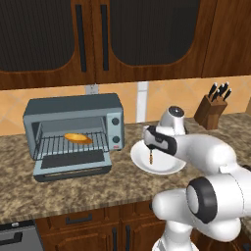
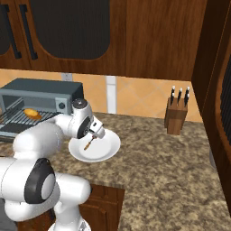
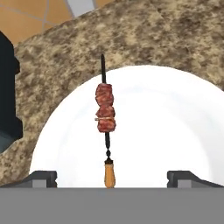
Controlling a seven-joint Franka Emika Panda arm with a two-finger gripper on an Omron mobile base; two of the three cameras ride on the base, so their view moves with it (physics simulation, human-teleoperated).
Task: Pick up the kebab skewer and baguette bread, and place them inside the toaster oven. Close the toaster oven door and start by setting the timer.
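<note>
Gripper (image 3: 111,177) spread wide, hanging over the kebab skewer (image 3: 106,114) lying on the white plate (image 3: 175,131) — baguette bread (image 1: 78,138) sits in the toaster oven (image 1: 73,109). A thin stick might slip the pinch.

Rendered scene, even diffuse light, no clear source. Base views moderately bright, slightly soft; upper cabinets (image 1: 98,39) dark, glass panels near black. Worktop (image 1: 73,188) granite speckle reads as noise, no hard shadows. White plate (image 3: 162,127) in hand view almost blown out, rim detail weak. No visible shadow beside kebab skewer (image 3: 105,113). Toaster oven (image 1: 73,132) interior dim, baguette bread (image 1: 78,138) on rack readable. Low resolution, jagged edges on knife block (image 1: 211,112). No lens distortion, no motion blur.
</note>
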